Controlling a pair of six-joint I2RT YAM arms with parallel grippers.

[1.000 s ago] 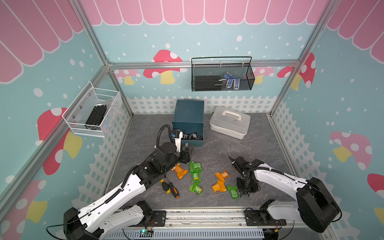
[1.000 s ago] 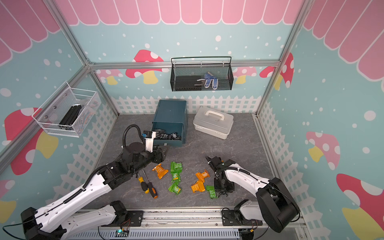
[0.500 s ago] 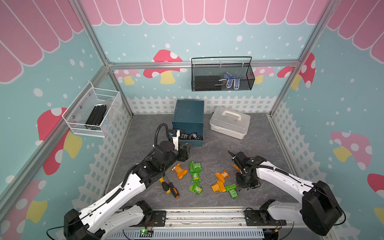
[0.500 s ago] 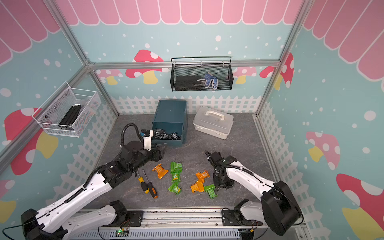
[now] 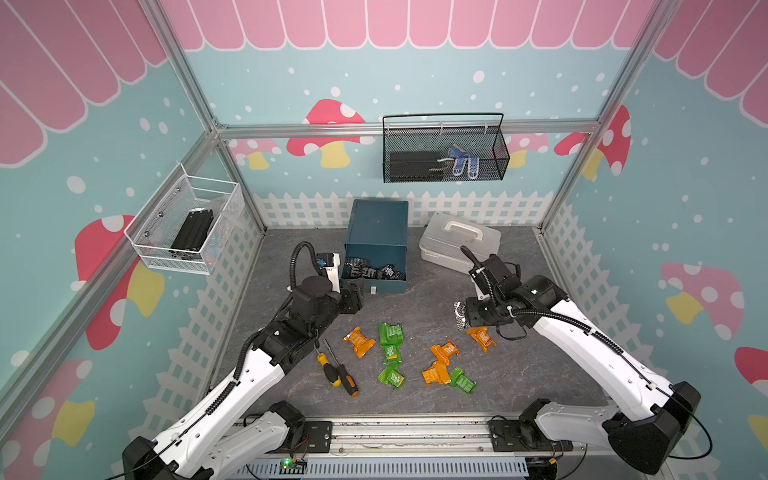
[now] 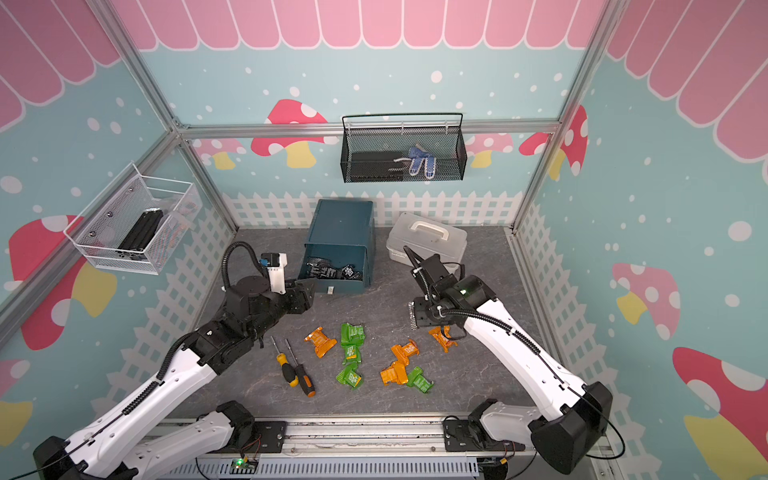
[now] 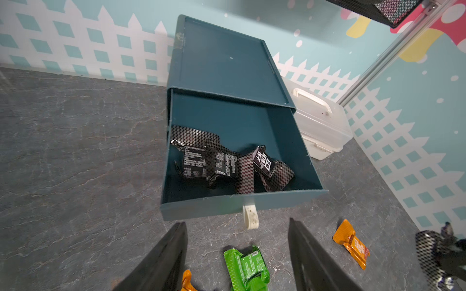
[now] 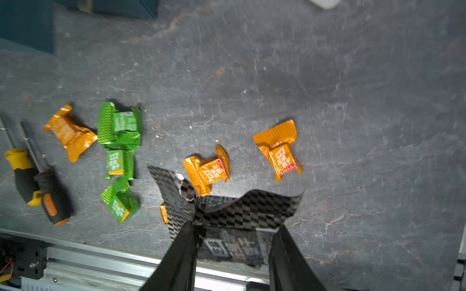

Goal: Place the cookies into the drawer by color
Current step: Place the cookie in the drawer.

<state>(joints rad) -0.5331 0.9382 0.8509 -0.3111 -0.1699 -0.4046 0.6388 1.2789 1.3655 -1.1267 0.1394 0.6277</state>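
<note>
Black packet (image 8: 234, 209): I see it pinched between the right jaws, with its labelled body between the two fingers and one chequered flared end fanning out past the tips.
Right jaws: closed narrow on that black packet. They sit over the surface in front of the grey case (image 5: 459, 243), well apart from the drawer unit.
Nearest neighbour: an orange packet (image 5: 481, 337) lies on the surface well below the raised right jaws. It does not touch them.
Drawer unit (image 5: 376, 224): dark teal, standing at the back of the surface by the white fence. Its top drawer (image 7: 206, 206) is pulled out.
Inside the top drawer: several black packets (image 7: 222, 161) in a loose heap.
Left jaws: wide apart and holding nothing. They are held high, short of the open drawer's left front corner and not touching it.
Below the left jaws: in the left wrist view I see a green packet (image 7: 245, 267) on the surface between the two fingers, apart from both.
Loose on the surface: more orange and green packets spread between the two arms.
Screwdrivers (image 5: 348, 380): two lying side by side near the left arm, beside the packets.
</note>
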